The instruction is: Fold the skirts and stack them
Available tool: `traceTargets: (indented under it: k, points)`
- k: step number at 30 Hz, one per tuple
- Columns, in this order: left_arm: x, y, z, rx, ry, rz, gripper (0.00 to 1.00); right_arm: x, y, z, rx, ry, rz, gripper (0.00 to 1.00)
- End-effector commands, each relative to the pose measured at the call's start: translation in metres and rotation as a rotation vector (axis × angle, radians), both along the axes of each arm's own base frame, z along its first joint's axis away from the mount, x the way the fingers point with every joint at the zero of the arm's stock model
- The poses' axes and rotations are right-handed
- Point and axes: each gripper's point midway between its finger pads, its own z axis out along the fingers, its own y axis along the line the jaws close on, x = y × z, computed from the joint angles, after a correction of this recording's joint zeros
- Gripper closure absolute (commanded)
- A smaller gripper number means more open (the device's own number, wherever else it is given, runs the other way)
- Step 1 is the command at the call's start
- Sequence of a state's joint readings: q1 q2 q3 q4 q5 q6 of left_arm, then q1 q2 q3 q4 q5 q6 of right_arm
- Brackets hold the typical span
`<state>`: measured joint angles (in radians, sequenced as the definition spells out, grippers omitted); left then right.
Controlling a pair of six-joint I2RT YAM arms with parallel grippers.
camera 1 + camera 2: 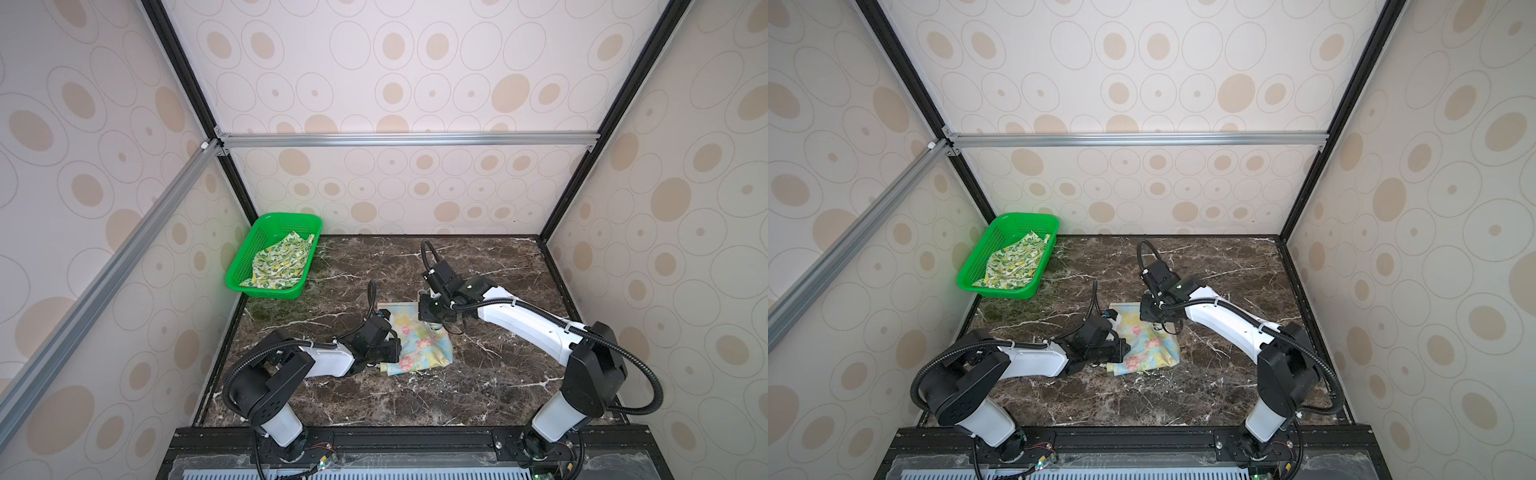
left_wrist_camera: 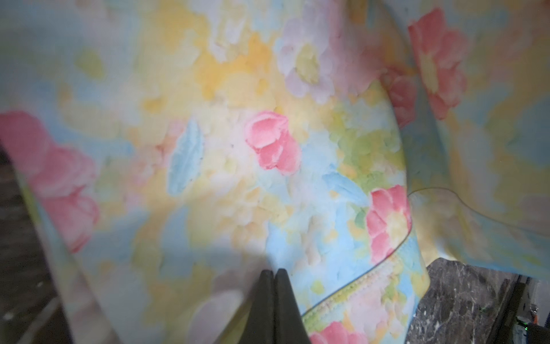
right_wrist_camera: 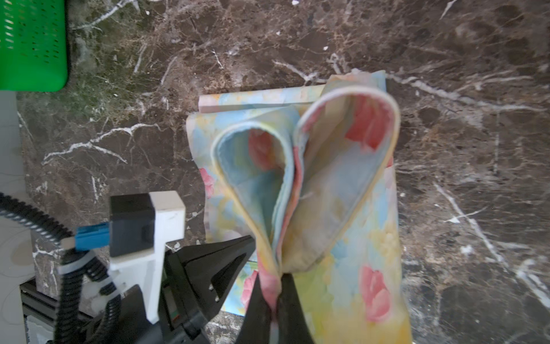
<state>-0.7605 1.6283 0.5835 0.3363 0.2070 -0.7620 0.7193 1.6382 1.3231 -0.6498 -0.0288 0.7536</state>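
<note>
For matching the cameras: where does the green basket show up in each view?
In a top view: green basket in the table's far left corner.
In a top view: the basket again in that far left corner.
Left wrist: not in it; cloth fills nearly the whole picture.
Right wrist: only a stretch of its mesh wall, cut off at the picture's edge.
Shared landmark: the floral skirt, seen in all four views.

White-shelled arms [image 1: 523, 320], black joints [image 1: 594, 365], ribbed black cables [image 1: 486, 306], tapered black left claw [image 2: 275, 272], right claw [image 3: 278, 278]
</note>
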Motion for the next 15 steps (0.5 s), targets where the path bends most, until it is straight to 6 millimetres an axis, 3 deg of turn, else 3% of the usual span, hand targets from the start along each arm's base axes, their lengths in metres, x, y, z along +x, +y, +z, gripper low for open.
traceTargets:
  k: [1, 10, 15]
  points:
    - [-0.007, -0.005, -0.012, -0.004, 0.037, 0.002, 1.00, -0.002, 0.014, -0.001, 0.067, -0.010, -0.050, 1.00]
    - [-0.005, -0.011, -0.014, -0.028, 0.034, 0.017, 1.00, -0.008, 0.027, -0.016, 0.145, -0.031, -0.110, 1.00]
    - [0.001, -0.012, 0.001, -0.011, 0.006, 0.021, 1.00, -0.006, 0.029, -0.021, 0.140, -0.037, -0.119, 1.00]
